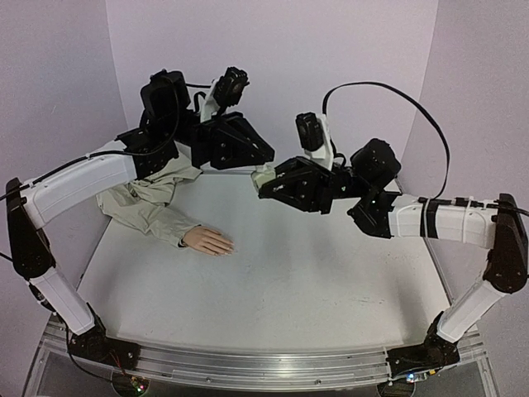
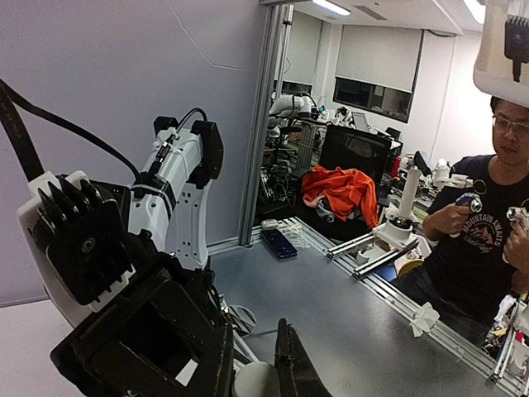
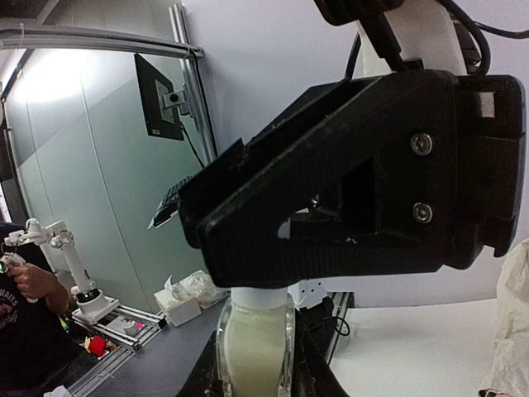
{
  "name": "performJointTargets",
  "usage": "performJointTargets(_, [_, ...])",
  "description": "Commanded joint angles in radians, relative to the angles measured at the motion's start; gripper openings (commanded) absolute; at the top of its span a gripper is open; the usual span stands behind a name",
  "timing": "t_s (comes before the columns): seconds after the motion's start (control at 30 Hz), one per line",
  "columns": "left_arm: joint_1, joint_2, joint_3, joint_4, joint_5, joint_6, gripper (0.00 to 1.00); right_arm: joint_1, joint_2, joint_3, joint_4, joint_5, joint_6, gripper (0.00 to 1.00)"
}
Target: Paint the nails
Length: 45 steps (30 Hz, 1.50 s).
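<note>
So, biggest first: the white bench (image 1: 314, 281) carries everything. The left arm (image 1: 78, 186) and right arm (image 1: 438, 219) both reach up and meet in the air over its far middle.

Lying flat on the left side is the beige sleeve (image 1: 149, 207) with the mannequin hand (image 1: 208, 241) poking out, fingers pointing right. That leaves the nails (image 1: 228, 246) facing up, though they're too tiny to make out.

The right hand (image 3: 256, 364) is clamped around a small whitish bottle (image 3: 252, 331) and holds it upright. The left hand (image 2: 256, 368) is pinched tight on the white cap (image 3: 264, 296) from above.

My guess is it's one hand bracing and the other twisting, to get the cap off before any painting. Nothing is near the nails yet, so the task has barely begun.
</note>
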Motion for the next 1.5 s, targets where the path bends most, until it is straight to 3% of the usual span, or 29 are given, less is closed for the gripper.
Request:
performJointTargets(0.0, [0.046, -0.029, -0.020, -0.021, 0.033, -0.067, 0.15, -0.046, -0.022, -0.027, 0.187, -0.091, 0.003, 0.00])
performJointTargets(0.1, [0.102, -0.068, -0.089, -0.021, -0.098, -0.111, 0.48, -0.075, -0.058, -0.054, 0.003, 0.017, -0.152, 0.00])
performJointTargets(0.17, [0.142, -0.099, -0.146, -0.023, -0.190, -0.137, 0.67, -0.077, -0.098, -0.035, -0.290, 0.178, -0.367, 0.00])
performJointTargets(0.23, [0.171, -0.124, -0.193, -0.023, -0.247, -0.161, 0.82, -0.077, -0.123, -0.029, -0.449, 0.357, -0.464, 0.00])
performJointTargets(0.43, [0.188, -0.138, -0.311, -0.033, -0.417, -0.218, 0.93, -0.076, -0.186, -0.068, -0.578, 0.724, -0.561, 0.00])
performJointTargets(0.67, [0.165, -0.121, -0.368, -0.045, -0.719, -0.434, 0.85, 0.017, -0.177, -0.086, -0.588, 1.154, -0.587, 0.00])
performJointTargets(0.93, [0.056, -0.167, -0.360, -0.047, -0.953, -0.349, 0.84, 0.122, -0.082, -0.004, -0.607, 1.287, -0.619, 0.00])
performJointTargets(1.0, [0.045, -0.165, -0.351, -0.047, -0.986, -0.348, 0.78, 0.141, -0.061, 0.015, -0.612, 1.302, -0.630, 0.00])
performJointTargets(1.13, [0.037, -0.154, -0.336, -0.054, -1.018, -0.351, 0.54, 0.161, -0.041, 0.036, -0.612, 1.304, -0.633, 0.00])
performJointTargets(1.4, [0.036, -0.124, -0.313, -0.074, -0.996, -0.359, 0.28, 0.180, -0.039, 0.044, -0.583, 1.299, -0.626, 0.00])
performJointTargets(1.47, [0.034, -0.119, -0.307, -0.077, -0.985, -0.359, 0.25, 0.181, -0.035, 0.047, -0.574, 1.299, -0.623, 0.00])
